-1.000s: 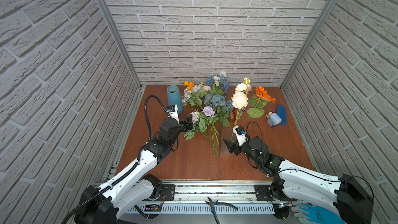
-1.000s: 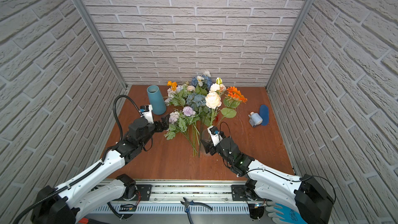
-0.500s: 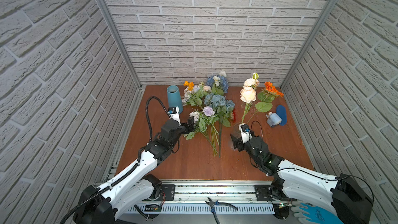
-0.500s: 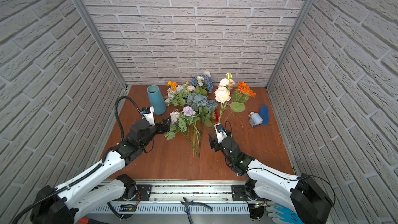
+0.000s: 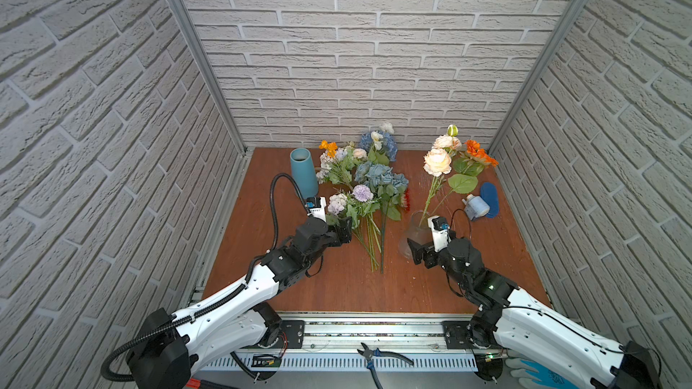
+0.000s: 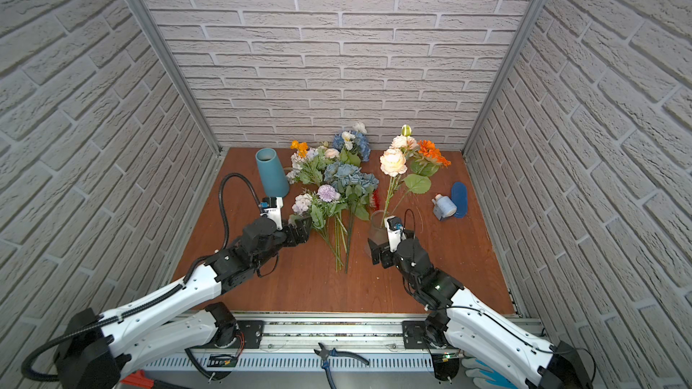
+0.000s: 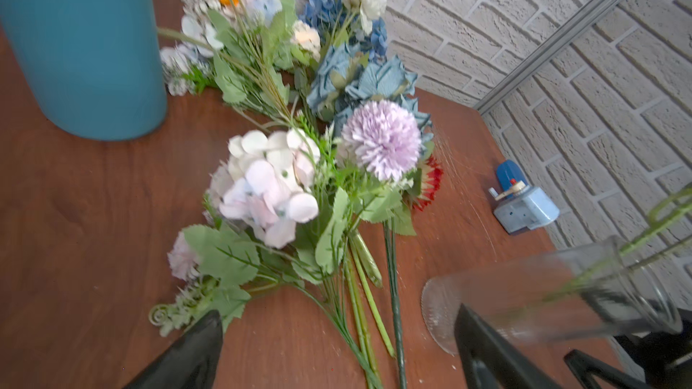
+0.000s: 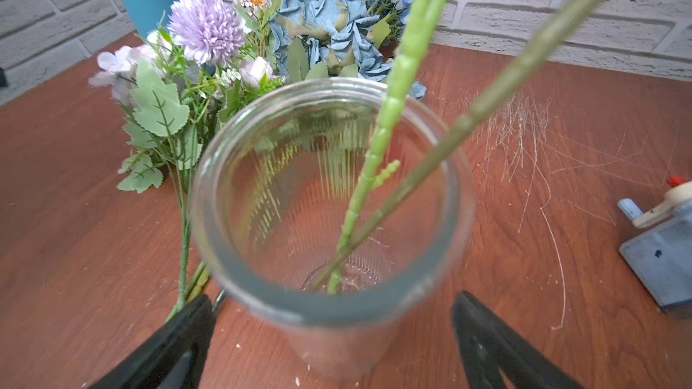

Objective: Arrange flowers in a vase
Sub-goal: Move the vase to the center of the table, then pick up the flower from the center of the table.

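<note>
Left end effector [image 5: 345,227]: we see its jaws spread wide with nothing gripped. It sits well above the surface [image 5: 262,263], just beside the near-left leaves of the loose flowers [image 5: 369,185].

Right end effector [image 8: 331,303]: it is wide open and grips nothing. Its two black fingertips [image 8: 202,308] stand on either side of the glass vase [image 5: 409,235] on its near side. We see a gap at each tip in the right wrist view.

Glass vase: it is clear and ribbed, and it stands upright right of centre. Two green stems [image 8: 374,166] cross inside it and lean out over its far rim.

Flowers in the vase: these are peach roses [image 5: 436,160], an orange bloom [image 5: 481,153] and a green-white bud [image 5: 452,130], raised toward the far right.

Flowers on the surface: the heap lies at centre with the heads far and the stem ends near. It includes pale blue roses [image 5: 382,177], a lilac pompom [image 5: 362,192], a blue hydrangea [image 5: 378,142], orange poppies [image 5: 328,145] and a lilac-white spray [image 7: 269,188]. A small red bloom [image 5: 406,200] lies at its right edge.

Teal vase [image 5: 304,172]: it stands upright at far left, just beside the heap.

Pale blue device [image 5: 477,207]: it lies at the right beside a dark blue oval [image 5: 488,200]. We can read no marking on it.

Pliers [image 5: 378,355]: they rest on the near rail.

Glove [image 5: 535,372]: it is blue and white and lies at the near right edge. Its print is too small for us to read.
</note>
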Motion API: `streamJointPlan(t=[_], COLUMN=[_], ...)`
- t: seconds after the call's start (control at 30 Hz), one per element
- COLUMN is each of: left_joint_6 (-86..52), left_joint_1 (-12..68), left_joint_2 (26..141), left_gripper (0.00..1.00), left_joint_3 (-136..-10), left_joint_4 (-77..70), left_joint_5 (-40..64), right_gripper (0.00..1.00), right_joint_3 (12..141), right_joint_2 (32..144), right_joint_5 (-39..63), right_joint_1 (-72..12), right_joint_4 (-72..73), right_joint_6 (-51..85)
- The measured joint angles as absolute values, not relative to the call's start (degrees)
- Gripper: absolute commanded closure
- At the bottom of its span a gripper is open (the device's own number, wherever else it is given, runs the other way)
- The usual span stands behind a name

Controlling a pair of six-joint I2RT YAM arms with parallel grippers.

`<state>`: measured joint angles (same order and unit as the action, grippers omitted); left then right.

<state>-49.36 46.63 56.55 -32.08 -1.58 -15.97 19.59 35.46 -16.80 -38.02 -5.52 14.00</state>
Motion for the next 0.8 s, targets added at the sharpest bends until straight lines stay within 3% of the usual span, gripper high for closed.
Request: streamJointPlan(t=[0.2,0.5,0.8], left_joint_6=[-59.2,-69.7,-72.5], left_joint_1=[54.8,57.4,57.2], left_joint_2=[62.2,71.3,82.0], left_gripper=[0.06,0.12,0.23], left_joint_3=[-32.1,-33.0,-37.6], left_joint_4=[-1.7,-2.2,-7.7], left_joint_5=[-20.6,-24.2,-25.4], right_gripper=[0.01,0.01,0.01], right_joint_3=[21.5,27.5,28.7], right_joint_2=[25.0,31.7,35.0], right_joint_5=[-16.9,-19.4,-15.1], right_joint_1=[-38.0,-35.6,-25.8], right_joint_4=[-19.6,-28.5,-27.4], right_joint_6=[18.2,22.1,23.4])
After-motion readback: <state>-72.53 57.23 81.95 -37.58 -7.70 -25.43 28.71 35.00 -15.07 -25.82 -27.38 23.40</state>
